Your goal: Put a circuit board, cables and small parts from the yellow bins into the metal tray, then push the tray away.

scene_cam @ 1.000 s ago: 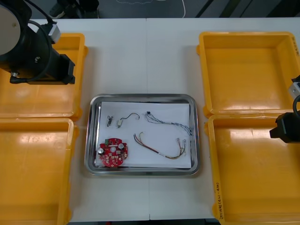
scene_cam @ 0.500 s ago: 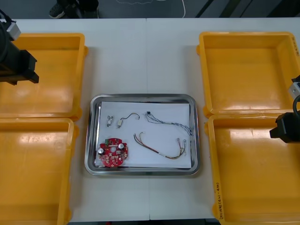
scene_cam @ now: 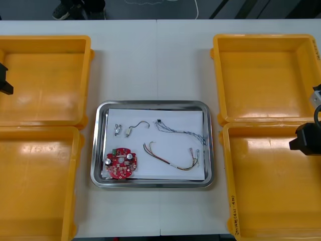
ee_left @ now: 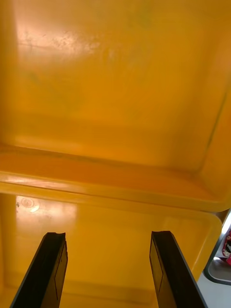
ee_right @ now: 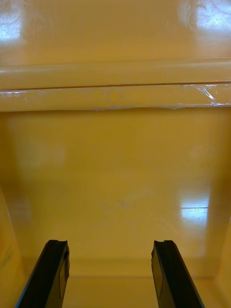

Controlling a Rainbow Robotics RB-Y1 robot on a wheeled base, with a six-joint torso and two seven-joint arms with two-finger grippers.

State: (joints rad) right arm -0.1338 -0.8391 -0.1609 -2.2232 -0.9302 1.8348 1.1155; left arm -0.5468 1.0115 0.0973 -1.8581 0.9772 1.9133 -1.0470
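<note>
The left gripper (ee_left: 108, 236) holds its two fingers spread with nothing between them, above a yellow bin's floor. The right gripper (ee_right: 110, 244) is also spread and empty over a bin. Four yellow bins (scene_cam: 45, 80) stand in all. Well away from both pairs of fingers, one metal tray (scene_cam: 150, 104) holds one red circuit board (scene_cam: 120, 163), three cables (black (scene_cam: 136, 124), blue-and-white (scene_cam: 175, 130), red-and-yellow (scene_cam: 165, 160)) and a few small metal parts (scene_cam: 117, 129).

I seem to work at an electronics assembly bench: a plain light table (scene_cam: 150, 60) with yellow bins (scene_cam: 45, 85) ranged along its left and right edges, and a metal tray (scene_cam: 96, 150) at its middle holding a red circuit board (scene_cam: 120, 163) and loose cables (scene_cam: 175, 163).
</note>
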